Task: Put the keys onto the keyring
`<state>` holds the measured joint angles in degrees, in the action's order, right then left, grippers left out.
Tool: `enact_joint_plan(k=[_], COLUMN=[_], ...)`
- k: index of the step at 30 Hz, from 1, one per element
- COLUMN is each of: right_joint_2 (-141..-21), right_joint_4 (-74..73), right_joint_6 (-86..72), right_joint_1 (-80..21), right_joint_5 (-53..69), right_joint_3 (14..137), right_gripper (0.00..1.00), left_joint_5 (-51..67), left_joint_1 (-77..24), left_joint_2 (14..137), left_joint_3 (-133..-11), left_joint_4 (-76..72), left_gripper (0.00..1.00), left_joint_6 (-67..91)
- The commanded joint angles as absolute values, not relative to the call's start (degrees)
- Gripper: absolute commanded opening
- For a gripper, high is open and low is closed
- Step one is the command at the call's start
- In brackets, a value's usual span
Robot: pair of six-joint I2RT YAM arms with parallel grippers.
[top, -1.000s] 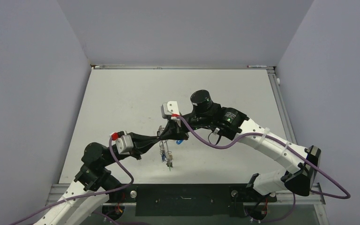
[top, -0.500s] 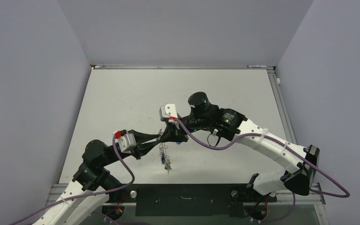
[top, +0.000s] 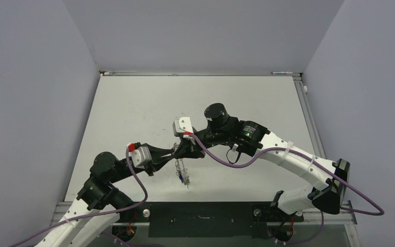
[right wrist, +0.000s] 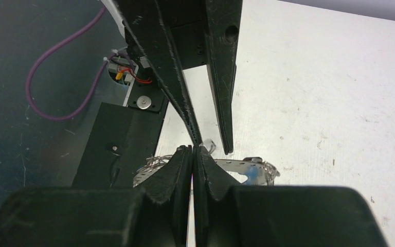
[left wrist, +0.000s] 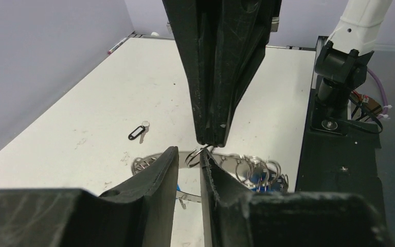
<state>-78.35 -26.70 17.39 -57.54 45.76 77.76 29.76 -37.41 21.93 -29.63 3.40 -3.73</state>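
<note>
Jaws on left arm point(top: 105, 165) apart; formerly shut

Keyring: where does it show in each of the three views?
Top external: keyring just below the picture's centre.
Left wrist: keyring at the bottom middle, a flat grey band.
Right wrist: keyring at the bottom middle.
Shared landmark: black base plate, on the right in left wrist, on the left in right wrist.
</note>
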Motion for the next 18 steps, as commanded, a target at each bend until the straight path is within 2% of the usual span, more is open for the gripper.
enact_joint_plan(k=[1, 4, 13, 18], right_joint_2=[-79.07, -79.07, -77.56, -76.61], right_joint_4=[-22.76, -22.84, -18.74, -10.19], right_joint_6=[17.82, 17.89, 15.17, 7.21], right_joint_1=[-59.14, -59.19, -58.94, -58.75], right_joint_5=[48.35, 48.34, 44.10, 23.00], right_joint_3=[79.24, 79.36, 76.16, 69.13], right_gripper=[0.05, 0.05, 0.05, 0.07], left_joint_5=[27.85, 27.59, 26.81, 18.91], left_joint_1=[-37.52, -37.51, -37.53, -37.53], left_joint_2=[22.27, 22.15, 24.03, 24.53], left_joint_3=[-33.23, -33.40, -32.69, -30.28], left_joint_4=[6.04, 7.06, 9.60, 8.58], left_gripper=[0.14, 0.00, 0.00, 0.00], left_joint_6=[-5.17, -5.40, -7.34, -3.08])
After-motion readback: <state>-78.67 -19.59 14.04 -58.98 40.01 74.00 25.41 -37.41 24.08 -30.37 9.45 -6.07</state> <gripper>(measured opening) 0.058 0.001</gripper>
